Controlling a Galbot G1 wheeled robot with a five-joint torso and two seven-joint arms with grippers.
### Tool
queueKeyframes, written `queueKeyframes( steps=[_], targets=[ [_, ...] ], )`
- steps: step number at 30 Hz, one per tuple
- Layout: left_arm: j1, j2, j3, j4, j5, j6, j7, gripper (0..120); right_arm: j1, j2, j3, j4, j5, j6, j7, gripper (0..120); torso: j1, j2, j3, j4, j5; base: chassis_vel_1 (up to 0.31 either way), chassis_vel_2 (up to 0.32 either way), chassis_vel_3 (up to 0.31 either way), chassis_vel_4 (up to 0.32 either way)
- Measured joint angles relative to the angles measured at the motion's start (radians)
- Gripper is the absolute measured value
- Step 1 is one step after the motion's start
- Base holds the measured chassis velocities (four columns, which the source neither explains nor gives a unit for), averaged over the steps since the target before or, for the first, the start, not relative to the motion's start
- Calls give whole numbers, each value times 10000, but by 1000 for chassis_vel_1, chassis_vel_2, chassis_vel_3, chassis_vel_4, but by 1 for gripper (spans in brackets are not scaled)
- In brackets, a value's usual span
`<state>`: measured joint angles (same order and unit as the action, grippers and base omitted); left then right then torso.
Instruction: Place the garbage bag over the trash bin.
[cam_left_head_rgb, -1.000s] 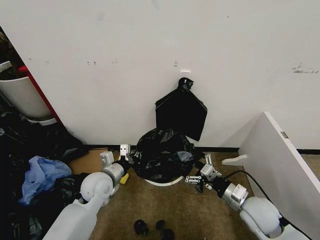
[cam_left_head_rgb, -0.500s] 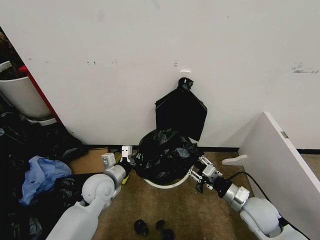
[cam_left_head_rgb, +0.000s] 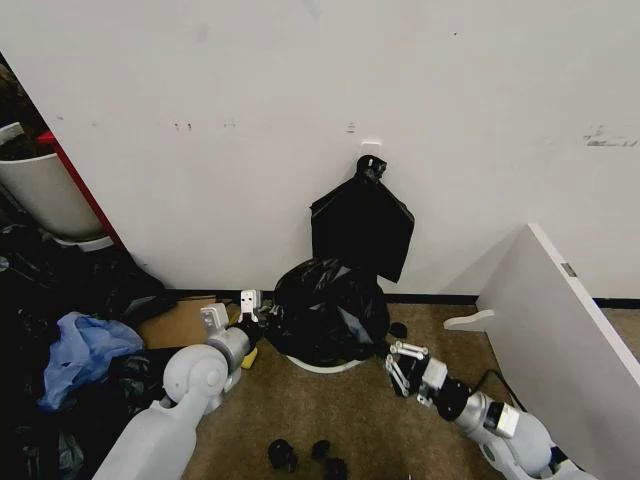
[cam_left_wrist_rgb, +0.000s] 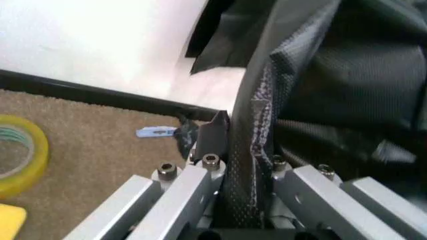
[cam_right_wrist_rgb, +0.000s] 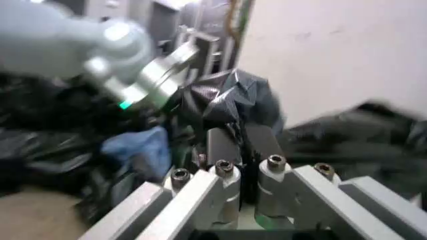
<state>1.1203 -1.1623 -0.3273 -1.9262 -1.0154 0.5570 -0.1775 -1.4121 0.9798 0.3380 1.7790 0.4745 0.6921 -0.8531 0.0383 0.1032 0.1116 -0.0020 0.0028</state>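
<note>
White wall and brown carpet frame the garbage bag (cam_left_head_rgb: 328, 308), draped over the trash bin (cam_left_head_rgb: 322, 365) at center.
Left gripper (cam_left_head_rgb: 252, 318) pinches bag plastic at 9 o'clock; right gripper (cam_left_head_rgb: 397, 366), at 4 o'clock, is pressed together, holding plastic too.

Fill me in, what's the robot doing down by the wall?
It is fitting a black garbage bag over a white trash bin on the floor by the wall. The bag covers most of the bin, leaving a strip of white showing at the bottom front. The left gripper is at the bag's left side, shut on a fold of the plastic. The right gripper sits low at the bag's right side, holding the bag's edge, fingers nearly closed with plastic between them.
</note>
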Motion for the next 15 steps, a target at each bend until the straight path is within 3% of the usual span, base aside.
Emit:
queueKeyframes(
  steps=[5,11,12,15],
  targets=[
    [-32,57,-93,-231,-708,416,-267,2,437,194,3,-764,-444,640,-317,0,0,0,0,0,0,0,0,0,0],
    [-80,5,41,-177,-534,462,-313,2,560,178,8,-761,-919,974,247,4,0,0,0,1,1,0,0,0,0],
    [-88,0,86,-120,-444,442,-306,2,480,140,-8,-596,-627,892,185,7,0,0,0,0,0,0,0,0,0],
    [-147,-3,163,77,-307,362,-304,2,86,50,198,207,1311,-528,-1789,19,0,0,0,1,1,0,0,0,0]
  ],
)
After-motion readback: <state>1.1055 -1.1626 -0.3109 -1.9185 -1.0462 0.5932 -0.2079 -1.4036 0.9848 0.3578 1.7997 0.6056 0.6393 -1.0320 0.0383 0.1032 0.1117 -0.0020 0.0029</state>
